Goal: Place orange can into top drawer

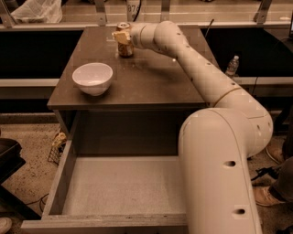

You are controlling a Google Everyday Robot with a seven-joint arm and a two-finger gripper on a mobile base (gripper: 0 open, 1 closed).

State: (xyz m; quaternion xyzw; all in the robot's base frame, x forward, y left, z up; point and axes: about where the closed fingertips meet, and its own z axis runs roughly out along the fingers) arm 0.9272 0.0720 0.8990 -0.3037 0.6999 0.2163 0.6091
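The orange can [125, 48] stands upright at the back of the brown cabinet top [155, 80], behind the white bowl. My gripper [122, 37] reaches in from the right, and its pale fingers [121, 36] are closed around the can's upper half. The can's base appears to rest on the cabinet top. The top drawer [60, 182] is pulled fully open below the front edge, with its pale speckled floor bare. My arm's large white shoulder covers the drawer's right side.
A white bowl [92, 77] sits front left on the cabinet top. A clear plastic bottle [232, 66] stands on the right beyond the cabinet. A white plastic bag [36, 11] lies at the back left. A person's shoe [264, 196] is on the floor at the right.
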